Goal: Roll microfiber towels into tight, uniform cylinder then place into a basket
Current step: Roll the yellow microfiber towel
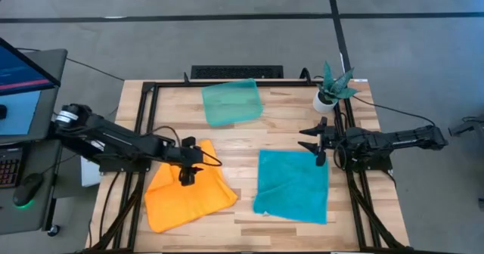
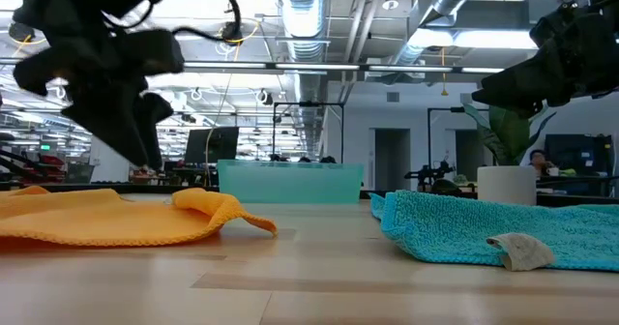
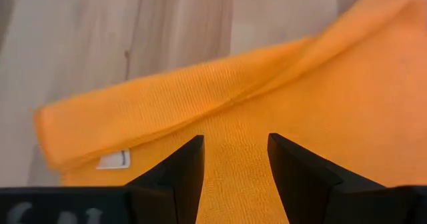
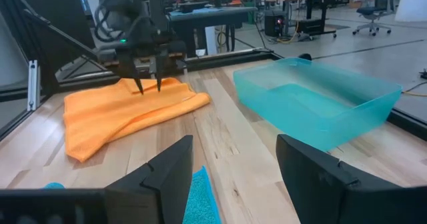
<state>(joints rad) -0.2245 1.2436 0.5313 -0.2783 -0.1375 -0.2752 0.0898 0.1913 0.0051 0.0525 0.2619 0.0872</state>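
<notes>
Neither soft towel was rolled yet; the left gripper, fingers apart, was poised over the rumpled orange microfiber towel, whose edge probably needed pinching next.

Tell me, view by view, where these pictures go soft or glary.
Low view: ceiling lights glare; the near table edge is blurred. Left wrist view: the orange towel looks soft. Right wrist view: the basket is crisp, the room behind hazier.
</notes>
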